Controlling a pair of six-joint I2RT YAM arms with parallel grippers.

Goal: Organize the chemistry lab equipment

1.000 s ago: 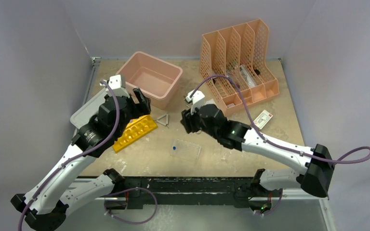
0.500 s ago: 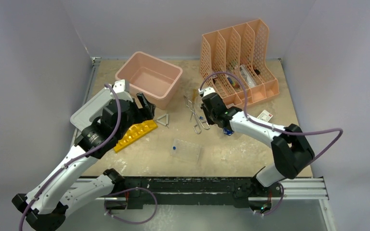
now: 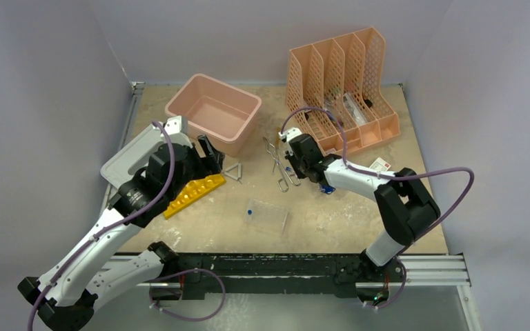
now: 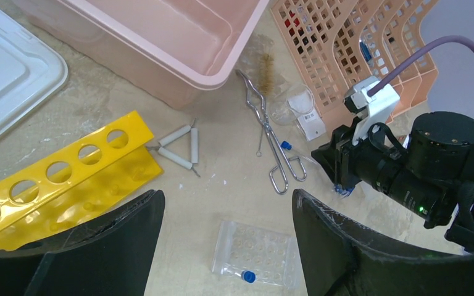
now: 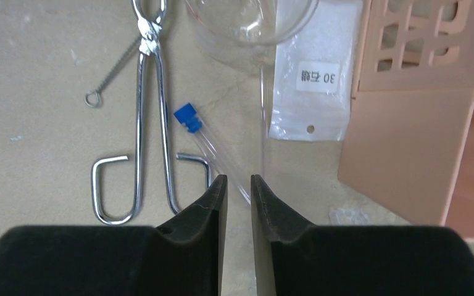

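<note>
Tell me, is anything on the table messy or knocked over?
Yes. The yellow test-tube rack stands upright on the left of the table, not tipped over. The metal tongs and a blue-capped tube lie loose on the table beside the peach file holder.

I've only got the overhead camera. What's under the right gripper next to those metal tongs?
Observer: The right wrist view shows a thin clear tube with a blue cap beside the metal scissor-like tongs, its bare end running into the narrow gap of the right gripper.
Operator: Clamped?
Observer: Cannot tell; the jaws stand almost closed.
Operator: Anything else nearby?
Observer: A thin wire brush has its loop end on the tongs' other side.
</note>
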